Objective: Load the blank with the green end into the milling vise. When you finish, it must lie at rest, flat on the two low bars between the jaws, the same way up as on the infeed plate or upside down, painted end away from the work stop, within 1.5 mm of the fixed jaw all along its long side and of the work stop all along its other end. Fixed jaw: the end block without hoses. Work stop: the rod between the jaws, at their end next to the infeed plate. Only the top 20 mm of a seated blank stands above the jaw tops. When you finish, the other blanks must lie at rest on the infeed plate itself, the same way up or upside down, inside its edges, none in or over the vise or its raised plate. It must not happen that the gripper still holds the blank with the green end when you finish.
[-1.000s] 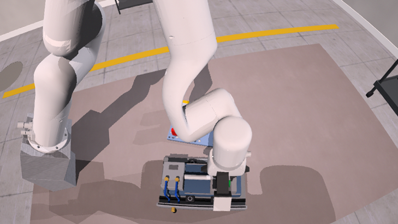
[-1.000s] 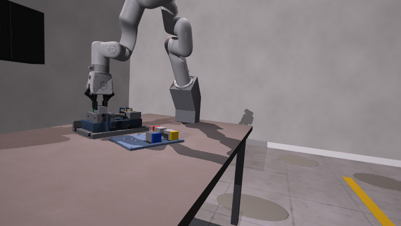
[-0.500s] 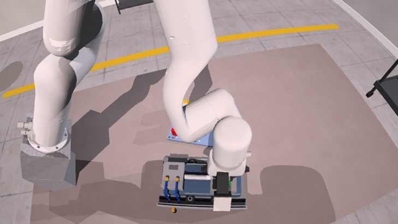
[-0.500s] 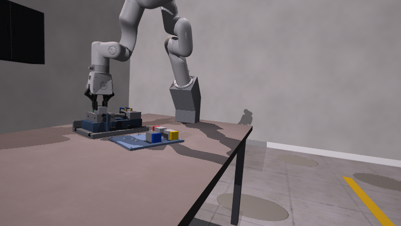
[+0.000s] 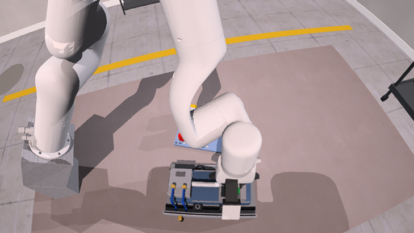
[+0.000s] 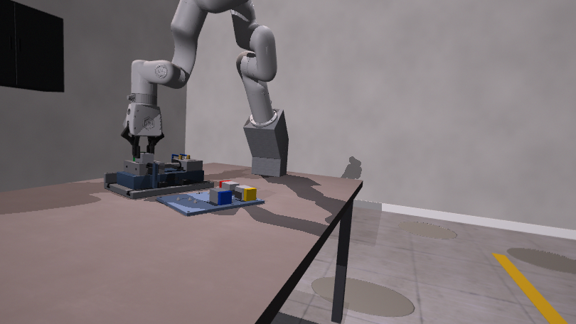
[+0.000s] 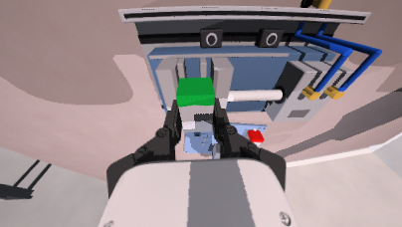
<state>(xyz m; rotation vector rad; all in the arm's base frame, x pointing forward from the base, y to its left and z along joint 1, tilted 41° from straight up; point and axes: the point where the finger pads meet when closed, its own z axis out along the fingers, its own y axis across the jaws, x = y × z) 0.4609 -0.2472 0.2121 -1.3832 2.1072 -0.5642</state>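
My gripper (image 7: 196, 108) is shut on the grey blank with the green end (image 7: 195, 93), gripping its long sides from above. The blank sits down between the two grey jaws of the milling vise (image 7: 249, 75), next to the fixed jaw (image 7: 166, 82), and its top stands above the jaw tops. Its green end points away from the infeed plate. In the exterior view the gripper (image 6: 143, 152) stands upright over the vise (image 6: 157, 175). The ends of the low bars show beyond the green end, and the work stop is hidden under the blank and fingers. From above, the wrist covers the blank and only a green sliver (image 5: 238, 191) shows.
The hose block with blue hoses (image 7: 323, 60) and its pale rod (image 7: 254, 95) lie on the vise's other side. The blue infeed plate (image 6: 209, 201) holds blanks with blue (image 6: 220, 196), red (image 6: 228, 185) and yellow (image 6: 246, 193) ends. The arm's base pedestal (image 6: 267, 146) stands behind.
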